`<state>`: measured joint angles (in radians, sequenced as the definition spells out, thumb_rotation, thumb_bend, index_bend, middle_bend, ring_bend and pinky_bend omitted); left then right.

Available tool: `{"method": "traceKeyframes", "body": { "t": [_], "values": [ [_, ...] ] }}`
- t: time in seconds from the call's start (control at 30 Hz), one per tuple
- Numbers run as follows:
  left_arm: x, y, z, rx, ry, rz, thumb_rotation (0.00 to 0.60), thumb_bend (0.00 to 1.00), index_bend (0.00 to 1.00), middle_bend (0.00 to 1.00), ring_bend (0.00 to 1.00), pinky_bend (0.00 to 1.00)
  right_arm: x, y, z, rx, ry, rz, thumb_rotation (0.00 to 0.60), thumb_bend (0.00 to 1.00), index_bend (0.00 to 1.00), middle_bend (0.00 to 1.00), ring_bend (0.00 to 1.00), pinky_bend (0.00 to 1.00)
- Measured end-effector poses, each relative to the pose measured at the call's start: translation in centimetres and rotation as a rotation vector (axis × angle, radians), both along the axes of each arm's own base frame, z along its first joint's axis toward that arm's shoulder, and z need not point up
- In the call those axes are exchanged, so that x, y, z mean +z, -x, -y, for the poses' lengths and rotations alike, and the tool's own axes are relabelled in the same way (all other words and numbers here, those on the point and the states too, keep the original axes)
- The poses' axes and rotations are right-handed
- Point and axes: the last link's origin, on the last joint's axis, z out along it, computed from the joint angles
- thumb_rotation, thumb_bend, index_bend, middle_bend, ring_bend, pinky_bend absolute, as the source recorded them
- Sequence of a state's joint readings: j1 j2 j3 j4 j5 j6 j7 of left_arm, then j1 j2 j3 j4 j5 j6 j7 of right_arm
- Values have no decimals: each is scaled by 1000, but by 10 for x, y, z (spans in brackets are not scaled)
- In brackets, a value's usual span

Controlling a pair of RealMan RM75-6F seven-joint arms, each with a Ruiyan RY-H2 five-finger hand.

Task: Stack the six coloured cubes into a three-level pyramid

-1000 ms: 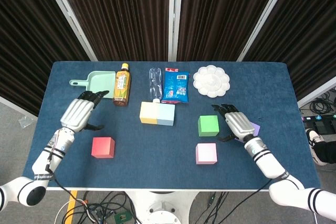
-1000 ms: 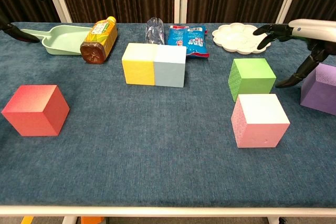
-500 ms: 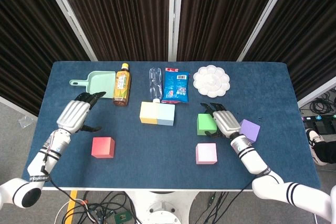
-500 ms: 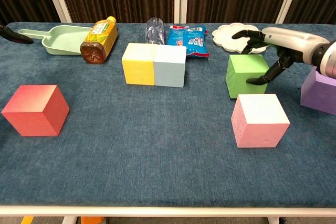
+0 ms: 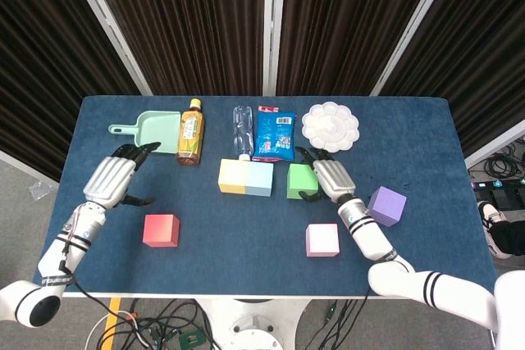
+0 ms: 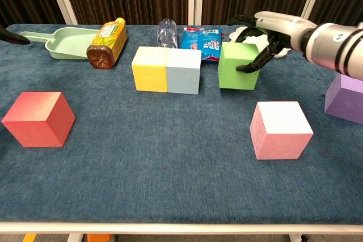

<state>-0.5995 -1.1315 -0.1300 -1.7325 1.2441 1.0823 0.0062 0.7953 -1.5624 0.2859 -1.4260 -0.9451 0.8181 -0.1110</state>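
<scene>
Yellow cube and light blue cube sit touching side by side at mid-table. A green cube stands just right of the light blue one with a small gap. My right hand grips it, fingers over its top and far side, thumb on its near face. The pink cube lies near the front, the purple cube to its right, the red cube front left. My left hand hovers empty above and left of the red cube, fingers apart.
Along the back stand a mint dustpan, a lying tea bottle, a clear plastic bottle, a blue snack bag and a white paint palette. Dark curtains hang behind the table.
My right hand went left from beside the purple cube to the green cube, took hold of it and brought it left towards the light blue cube. The left hand drifted slightly left.
</scene>
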Motion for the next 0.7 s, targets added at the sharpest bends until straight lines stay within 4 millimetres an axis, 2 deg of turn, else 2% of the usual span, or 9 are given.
{"method": "traceKeyframes", "body": {
  "t": [0.23,0.7],
  "values": [
    [1,4,2,5,3,6,600,87,85,137,190,136,-14,-18,6,2,-2,-25,600,240,0,357,46,0],
    [1,7,3,3,11,12,600,86,85,137,190,136,-25,-23,10,-11,-2,-46,600,240,0,354,46,0]
  ]
}}
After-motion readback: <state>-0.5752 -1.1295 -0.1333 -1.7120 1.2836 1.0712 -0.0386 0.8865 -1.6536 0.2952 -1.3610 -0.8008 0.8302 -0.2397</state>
